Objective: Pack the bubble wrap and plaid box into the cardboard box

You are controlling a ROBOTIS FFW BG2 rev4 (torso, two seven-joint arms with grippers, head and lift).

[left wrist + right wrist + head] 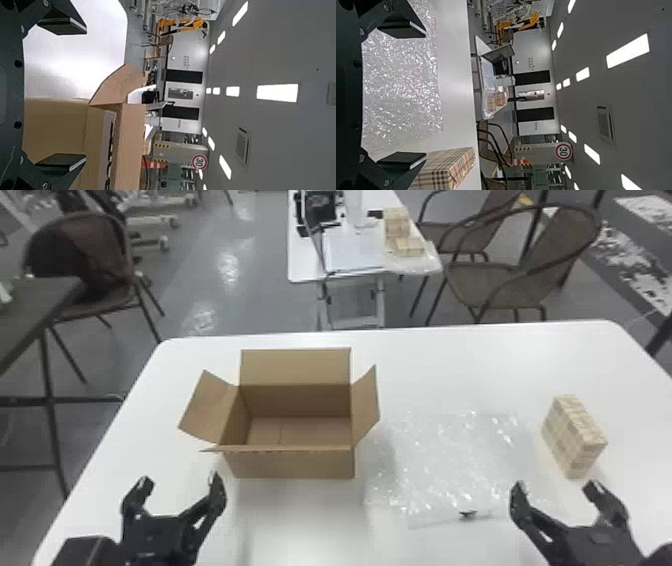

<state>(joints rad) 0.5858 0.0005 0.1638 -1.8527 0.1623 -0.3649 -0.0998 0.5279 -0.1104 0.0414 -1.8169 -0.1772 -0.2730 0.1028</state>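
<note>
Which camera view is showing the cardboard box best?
The head view: it shows the cardboard box with open flaps, front wall and inside floor together. The left wrist view shows some flaps and walls, partly behind the left tool.

The cardboard box [290, 462] is plain brown, the plaid box [441, 173] beige with dark and reddish checks.

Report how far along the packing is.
Nothing looks packed: the cardboard box stands open, its visible floor bare. Nothing in hand; the left gripper and right gripper are open and empty. Left to pack: the bubble wrap and plaid box, both on the table.
</note>
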